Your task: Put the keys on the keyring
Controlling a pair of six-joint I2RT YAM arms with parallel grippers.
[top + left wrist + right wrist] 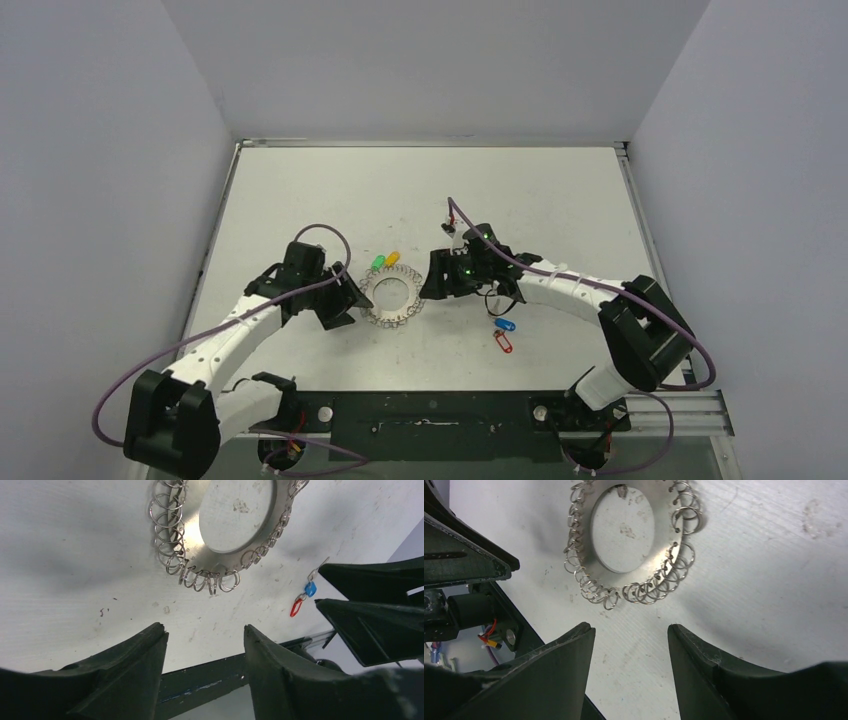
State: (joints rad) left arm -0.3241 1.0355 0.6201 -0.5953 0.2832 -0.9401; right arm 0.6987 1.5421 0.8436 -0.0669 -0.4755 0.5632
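The keyring [392, 298] lies flat on the white desk [300, 190], between the two arms, with its edging of small wire loops showing all round in both wrist views. The left gripper [350, 300] sits just beside the ring's left edge. In the left wrist view its fingers [125, 675] stand apart with nothing between them, only bare desk, and the ring's near loops lie just beyond the tips. The right gripper [430, 280] sits just beside the ring's right edge. Its fingers [724, 680] are likewise spread and empty, pointing at the loops. The blue-tagged key [507, 324] and the red-tagged key [503, 343] lie on the desk just beside each other. They are on the near right of the ring and apart from it, beside the right arm's forearm, and neither gripper touches them. A green tag [377, 263] and a yellow tag [392, 257] rest at the ring's far edge. I cannot tell whether they are hooked into its loops.
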